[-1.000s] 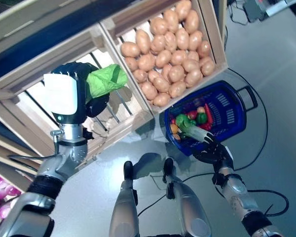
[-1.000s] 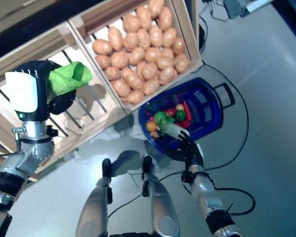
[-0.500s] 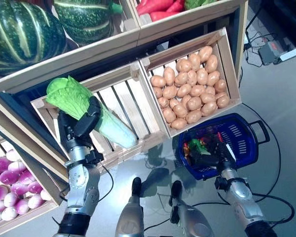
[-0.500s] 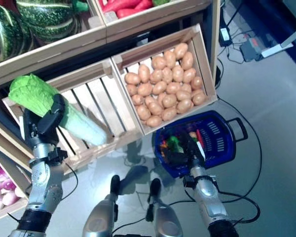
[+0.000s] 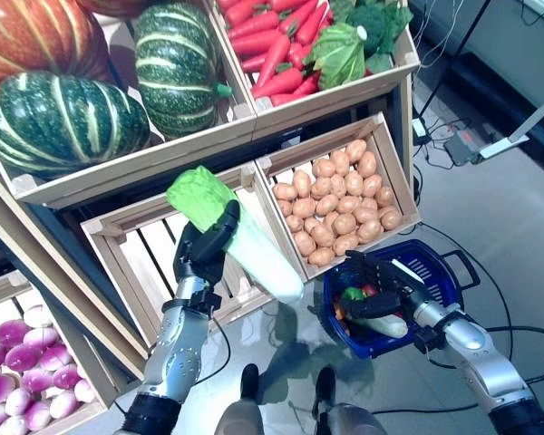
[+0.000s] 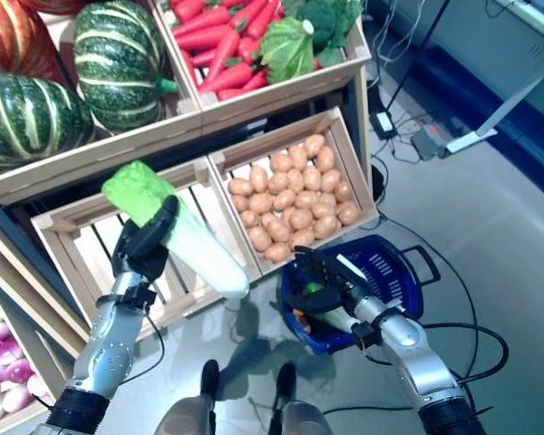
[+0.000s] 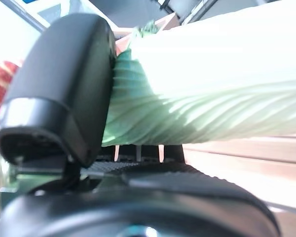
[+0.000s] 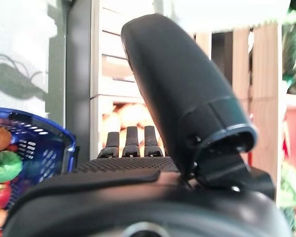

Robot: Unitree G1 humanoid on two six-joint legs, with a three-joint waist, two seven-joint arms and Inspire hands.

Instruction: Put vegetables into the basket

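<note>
Wooden crates (image 5: 340, 145) behind, blue basket (image 5: 435, 281) on floor. Left hand (image 5: 204, 252) lifting cabbage (image 5: 240, 237) clear. Left wrist view: fingers curled round cabbage (firm). Right wrist view: right hand (image 6: 322, 283) relaxed over basket, holding nothing. Next, probably: carry cabbage across, release.

text: none legible | labels: none | signs: none

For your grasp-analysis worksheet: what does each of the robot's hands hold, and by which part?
The left hand grips the cabbage near its leafy green end. The right hand, above the blue basket, holds nothing.
</note>
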